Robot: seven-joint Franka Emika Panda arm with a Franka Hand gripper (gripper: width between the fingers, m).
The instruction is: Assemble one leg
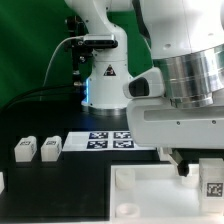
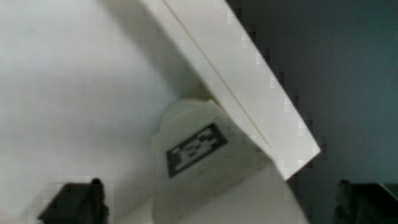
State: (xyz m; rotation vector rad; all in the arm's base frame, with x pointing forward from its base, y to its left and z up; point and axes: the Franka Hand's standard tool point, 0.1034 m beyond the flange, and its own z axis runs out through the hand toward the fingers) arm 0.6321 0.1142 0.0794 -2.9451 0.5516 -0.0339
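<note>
Exterior view: 2 small white plastic tagged blocks (image 1: 35, 149) sit at 9 o'clock, the marker board (image 1: 108, 139) centre, the large white panel (image 1: 150, 190) at 6. The gripper (image 2: 222, 205) is spread wide, unclamped, beside the tagged white leg (image 1: 212, 181) at 4 o'clock.

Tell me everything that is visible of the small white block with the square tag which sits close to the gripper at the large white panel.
The small chunky white plastic leg carries a black-and-white square tag on the face turned to the camera. In the exterior view it is at the right edge, near the far right corner of the large white square panel, below the arm's body. In the wrist view this leg lies against the panel's raised white edge. The gripper shows only two dark fingertips, apart from the leg.
</note>
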